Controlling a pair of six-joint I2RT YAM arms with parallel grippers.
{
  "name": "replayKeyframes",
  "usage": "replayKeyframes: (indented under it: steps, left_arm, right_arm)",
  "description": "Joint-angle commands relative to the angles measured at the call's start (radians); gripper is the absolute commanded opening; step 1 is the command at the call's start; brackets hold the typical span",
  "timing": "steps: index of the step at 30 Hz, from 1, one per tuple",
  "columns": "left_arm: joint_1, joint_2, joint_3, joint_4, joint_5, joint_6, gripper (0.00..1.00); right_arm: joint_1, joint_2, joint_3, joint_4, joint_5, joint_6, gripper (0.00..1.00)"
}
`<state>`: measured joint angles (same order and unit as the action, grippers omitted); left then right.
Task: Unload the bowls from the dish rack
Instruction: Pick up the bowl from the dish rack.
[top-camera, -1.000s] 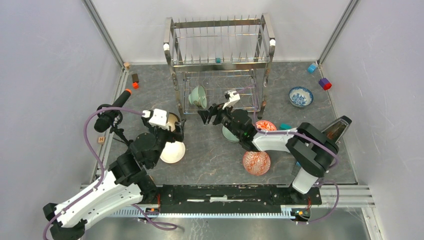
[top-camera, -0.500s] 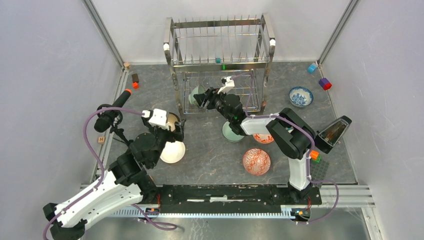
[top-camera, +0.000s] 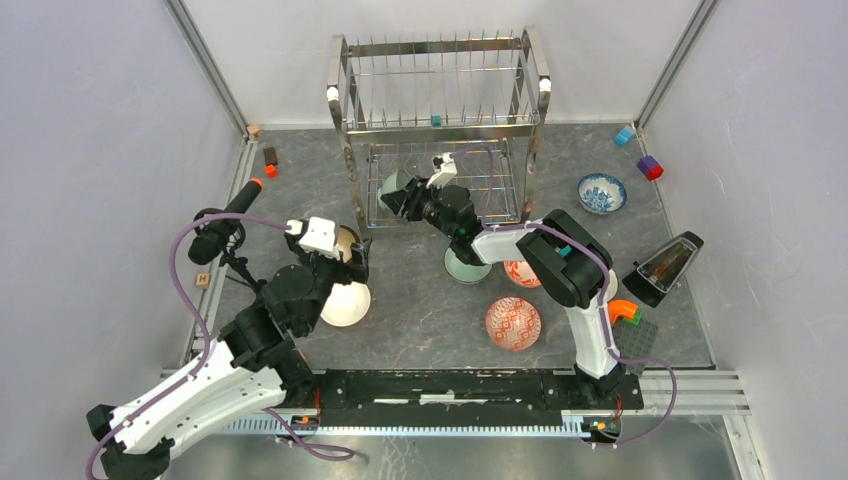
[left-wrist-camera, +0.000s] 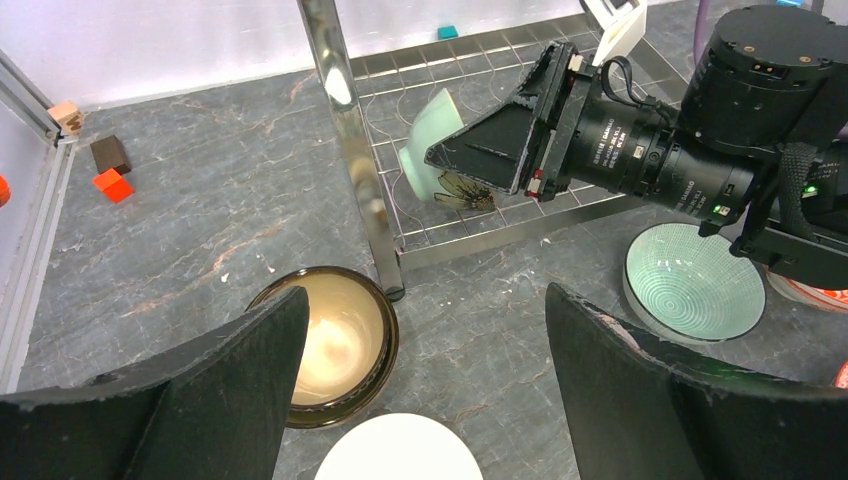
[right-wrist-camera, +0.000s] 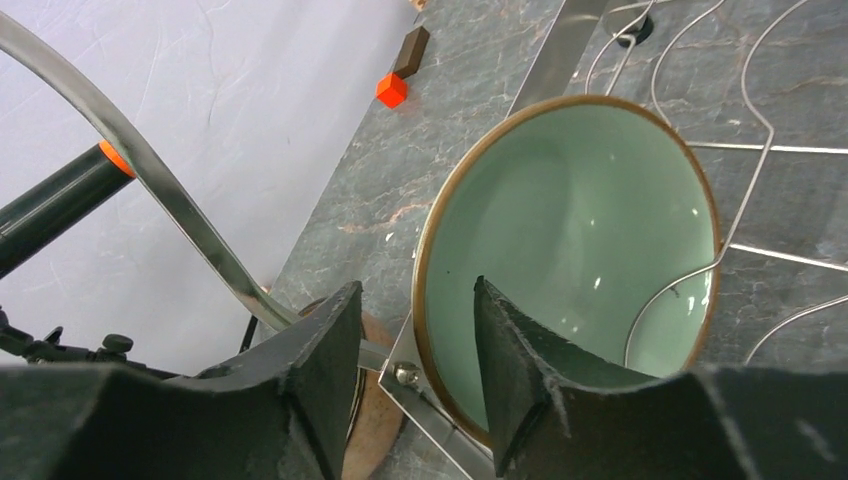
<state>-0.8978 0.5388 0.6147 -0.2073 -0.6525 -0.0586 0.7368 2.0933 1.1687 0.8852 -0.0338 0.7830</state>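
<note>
Landmark: the dish rack (top-camera: 347, 150), two wire tiers, at the far side of the table (top-camera: 420, 310).
In the rack: one pale green bowl (right-wrist-camera: 580, 250), on edge among the wire loops at the left end of the lower tier.
Right pincer: the right gripper (right-wrist-camera: 415, 290) is at that tier's front, jaws parted. One finger is inside the bowl and one outside, with a gap on each side of the rim; nothing is clenched.
Tight edges: the rack's left front post and a curved steel bar near the outer finger.
Left pincer: the left gripper (left-wrist-camera: 425, 295) is released, jaws wide, over the table before that post.
Below it: dark brown bowl (left-wrist-camera: 330, 345), cream inside, just beside the post's foot; white bowl (left-wrist-camera: 400, 450) just past it.
Before the rack: second pale green bowl (top-camera: 462, 268), upright; red-orange bowl (top-camera: 513, 324) farther out; second red-orange bowl (top-camera: 518, 274) partly under the right arm.
Right of the rack: blue-and-white bowl (top-camera: 602, 193), well apart.
Open room: bare tabletop between white bowl and red-orange bowl.
</note>
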Motion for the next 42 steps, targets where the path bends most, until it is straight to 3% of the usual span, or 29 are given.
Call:
replayKeyframes:
  steps: [1,22,42]
  left_arm:
    - [0.003,0.0,-0.002,0.036,-0.002,0.036,0.93]
    - [0.003,0.002,-0.001,0.033,-0.012,0.04,0.93]
    - [0.003,-0.012,-0.001,0.034,-0.034,0.045,0.93]
  right_arm:
    - [-0.01,0.018,0.035,0.029,-0.038,0.048,0.48]
    - [-0.053,0.012,-0.009,0.171,-0.147,0.107,0.01]
    - [-0.089,-0.122,-0.137,0.497,-0.193,0.211,0.0]
